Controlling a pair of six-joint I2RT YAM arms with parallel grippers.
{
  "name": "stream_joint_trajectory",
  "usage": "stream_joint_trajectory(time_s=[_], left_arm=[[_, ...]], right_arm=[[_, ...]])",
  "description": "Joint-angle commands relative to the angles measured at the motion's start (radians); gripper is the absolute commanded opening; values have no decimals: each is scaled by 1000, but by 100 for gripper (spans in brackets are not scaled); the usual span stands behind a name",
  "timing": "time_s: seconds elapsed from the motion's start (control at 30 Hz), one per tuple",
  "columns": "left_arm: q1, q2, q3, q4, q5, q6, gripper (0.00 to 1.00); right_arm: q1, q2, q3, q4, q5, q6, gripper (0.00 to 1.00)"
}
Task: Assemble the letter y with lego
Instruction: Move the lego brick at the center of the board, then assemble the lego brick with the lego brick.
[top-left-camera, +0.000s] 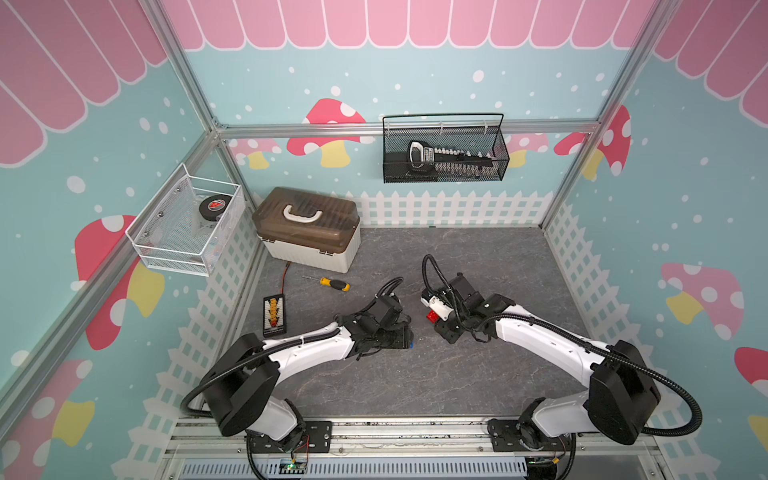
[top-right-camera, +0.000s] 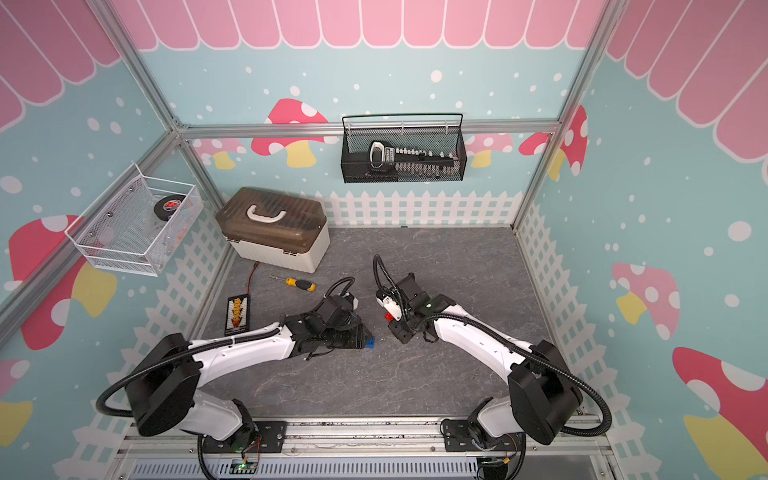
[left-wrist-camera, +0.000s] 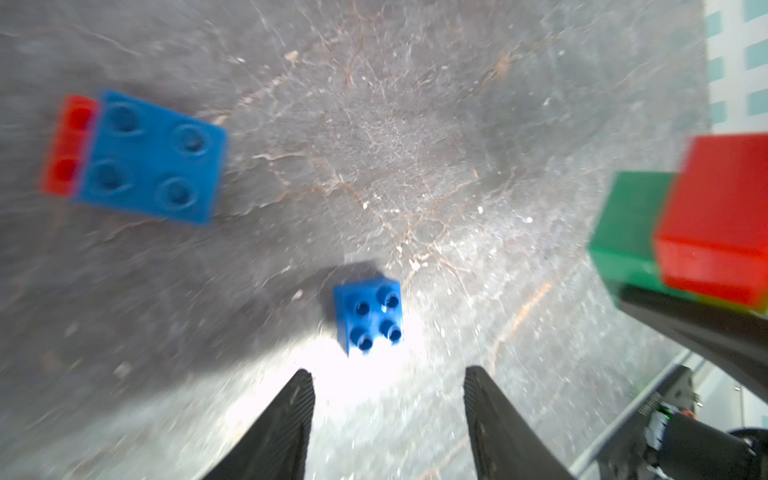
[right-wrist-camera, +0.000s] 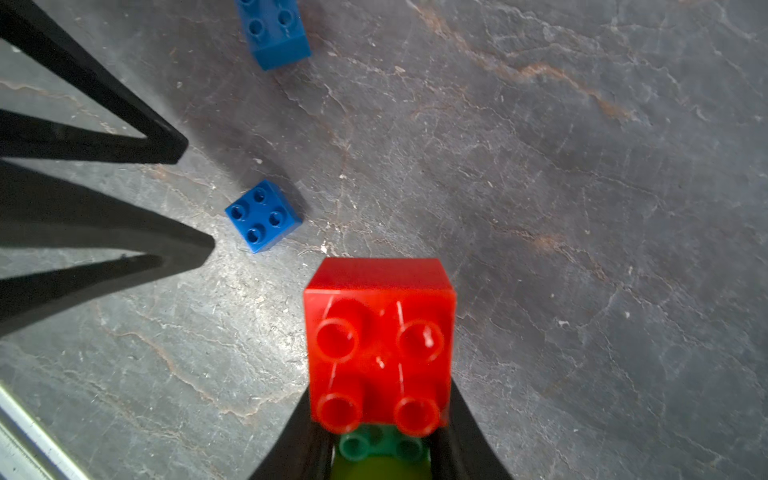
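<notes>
lego stack (right-wrist-camera: 378, 332) clenched in right claw (right-wrist-camera: 380, 419); left claw (left-wrist-camera: 388, 371) parted, angled over blue brick (left-wrist-camera: 370, 316).

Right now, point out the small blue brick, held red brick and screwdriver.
small blue brick (right-wrist-camera: 262, 216): right wrist view, studded top.
red brick (right-wrist-camera: 378, 353): right wrist view, studded face.
screwdriver (top-left-camera: 328, 282): in a top view, yellow handle.
</notes>
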Motion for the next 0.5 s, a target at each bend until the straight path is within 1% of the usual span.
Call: stream_joint_trajectory(time_s=[0.0,0.13,0.23,0.3,0.4,0.47], left_arm=[[44,-123,-92,-69,-55,-16,60],[140,-309,-197,-116,-54,-21,60],[211,-415,-238,-152,-36,-8,61],[245,-448,-245,-177,-22,8,61],[286,-470,-255,-197,-6,30,61],[308,-482,-271,-192,12,34,61]], right_arm=[[9,37,52,-26,-103,-97,30],[37,117,96,-34,-114,-189,30],[57,189,145,-52,-114,-257,30],[64,222,168,-48,-133,-302,30],[85,264,194,-42,-148,-411,30],[92,298,233,-51,-154,-442,31]])
